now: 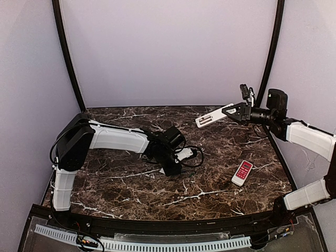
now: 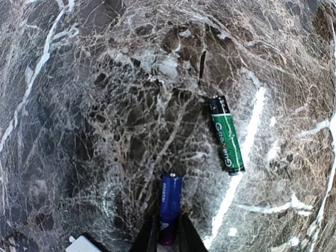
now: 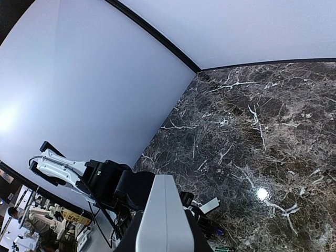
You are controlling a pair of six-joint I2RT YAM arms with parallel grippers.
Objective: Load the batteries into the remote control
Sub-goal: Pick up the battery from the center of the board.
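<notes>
Remote control [image 1: 211,117] — clamped in right tool [image 1: 227,111] — points lengthwise left.

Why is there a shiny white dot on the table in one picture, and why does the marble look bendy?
Right wrist view: the dot is light glaring off the polished table; the remote control is blurry, too near the lens. Left wrist view: a wide lens bulges the marble, yet the blue battery and green battery look sharp. Top view: soft, even light.
</notes>
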